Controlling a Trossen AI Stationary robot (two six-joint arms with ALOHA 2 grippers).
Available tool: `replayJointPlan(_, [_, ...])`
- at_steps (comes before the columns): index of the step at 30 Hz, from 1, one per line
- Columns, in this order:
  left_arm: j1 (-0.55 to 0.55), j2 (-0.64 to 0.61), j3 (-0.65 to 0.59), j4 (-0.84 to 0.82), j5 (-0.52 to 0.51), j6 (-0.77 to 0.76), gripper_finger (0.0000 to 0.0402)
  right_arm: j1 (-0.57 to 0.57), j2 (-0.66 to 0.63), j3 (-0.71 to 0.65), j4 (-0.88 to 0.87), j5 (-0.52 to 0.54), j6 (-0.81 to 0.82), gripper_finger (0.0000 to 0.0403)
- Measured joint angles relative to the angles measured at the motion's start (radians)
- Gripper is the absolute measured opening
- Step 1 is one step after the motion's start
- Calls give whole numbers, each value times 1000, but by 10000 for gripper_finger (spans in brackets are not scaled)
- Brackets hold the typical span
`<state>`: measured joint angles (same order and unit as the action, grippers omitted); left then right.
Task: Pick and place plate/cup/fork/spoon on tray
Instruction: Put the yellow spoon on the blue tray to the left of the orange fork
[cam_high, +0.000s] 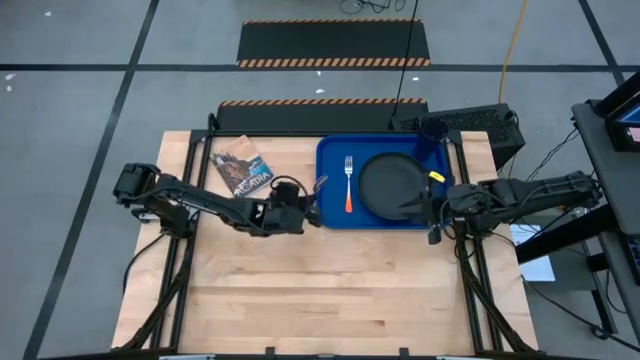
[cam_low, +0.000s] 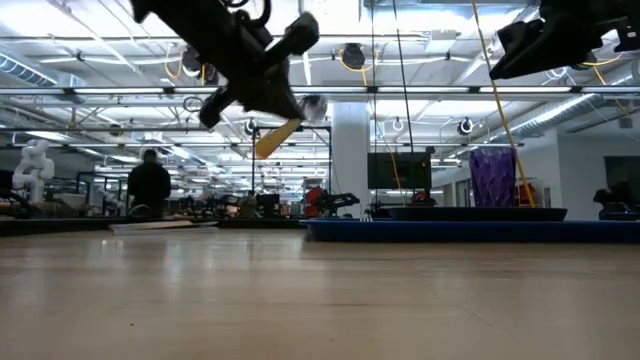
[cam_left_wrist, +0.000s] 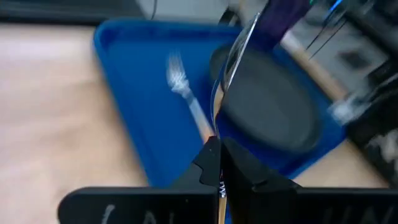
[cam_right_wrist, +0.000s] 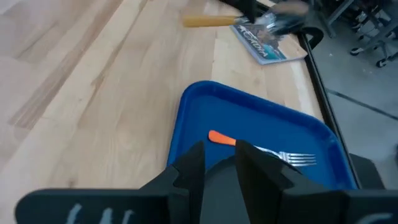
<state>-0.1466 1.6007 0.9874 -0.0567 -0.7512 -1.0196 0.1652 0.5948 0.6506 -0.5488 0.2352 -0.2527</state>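
Observation:
The blue tray (cam_high: 335, 215) lies at the table's far right. On it lie the black plate (cam_high: 395, 185) and the orange-handled fork (cam_high: 348, 183). The purple cup (cam_high: 432, 135) stands at the tray's far right corner. My left gripper (cam_high: 310, 203) is by the tray's left edge, above the table, shut on the spoon (cam_low: 290, 125). My right gripper (cam_high: 433, 212) is open and empty, high above the plate's near right rim. In the right wrist view the plate shows dark between its fingers (cam_right_wrist: 193, 165). My left gripper pinches the spoon between its two fingers where the orange handle meets the silver stem (cam_left_wrist: 217, 134). The stem and bowl (cam_left_wrist: 233, 59) reach forward past the fingertips over the tray. The handle (cam_low: 272, 140) sticks out behind. The spoon is lifted clear and tilted, bowl end higher.
A small printed booklet (cam_high: 243, 170) lies on the table left of the tray, beside my left arm. The near half of the wooden table (cam_high: 330, 290) is bare. A dark box and cables (cam_high: 480, 125) sit off the far right corner.

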Motion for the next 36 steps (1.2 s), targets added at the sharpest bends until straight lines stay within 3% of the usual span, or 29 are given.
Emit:
replayJointPlan(4, [37,40,1,176,-11,85,5,0,-47,0,-17,10,-42,84])
replayJointPlan(9, [74,134,2,447,-7,193,4,0,-102,0,-3,118,-76,84])
replayJointPlan(13, [109,210,1,577,-3,211,3,0,-138,0,24,188,-97,84])
replayJointPlan(18, [156,303,7,716,15,198,4,0,-163,25,28,188,-103,84])
replayJointPlan(31, [252,390,7,737,86,82,3,0,-170,46,36,188,-66,84])
replayJointPlan(36, [310,383,39,690,181,144,2,0,-170,46,36,187,-63,84])
